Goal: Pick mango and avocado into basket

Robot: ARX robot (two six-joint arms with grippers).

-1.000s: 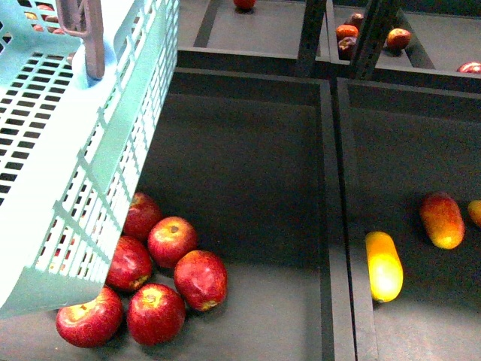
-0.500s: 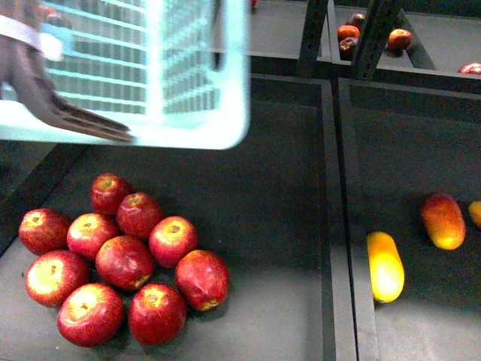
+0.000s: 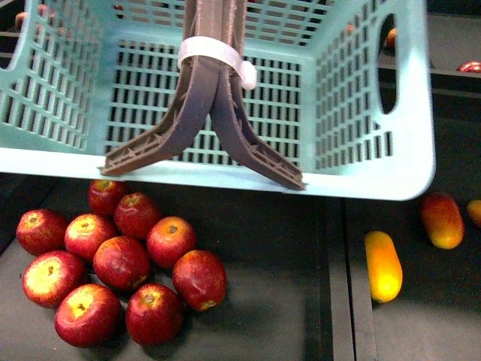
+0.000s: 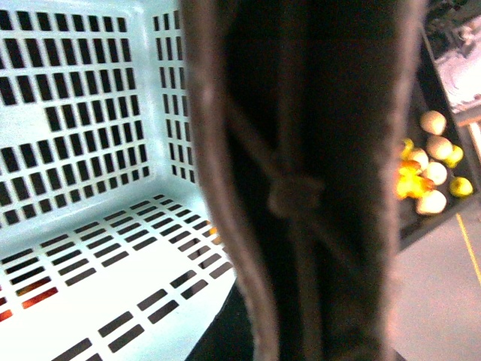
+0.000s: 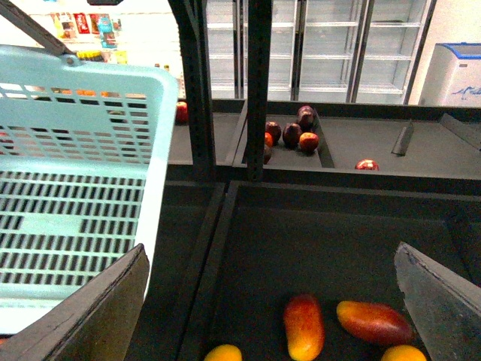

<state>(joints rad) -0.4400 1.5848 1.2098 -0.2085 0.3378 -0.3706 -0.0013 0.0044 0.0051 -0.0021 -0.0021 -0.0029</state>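
The turquoise basket (image 3: 376, 162) hangs in the air above the bins, filling the top of the front view. The left gripper's brown fingers (image 3: 214, 90) with a white tie rise out of frame. The left gripper is shut on the basket; its jaws fill the middle of the left wrist view. The empty basket floor (image 4: 90, 263) shows there. A red-orange mango (image 3: 442, 219) lies in the right bin. In the right wrist view the same mango (image 5: 304, 326) lies below my open right gripper (image 5: 274, 293), beside a second red mango (image 5: 374, 322). No avocado is in view.
Several red apples (image 3: 120, 263) lie in the left bin under the basket. A slim yellow fruit (image 3: 383, 265) lies in the right bin, left of the mango. A dark divider (image 3: 337, 286) separates the bins. More fruit (image 5: 293, 135) sits in far bins behind black posts (image 5: 259, 83).
The basket has swung from tilted at the far left to level and wide across the top of the front view, the gripper's fingers facing the camera. The fruit has not moved.
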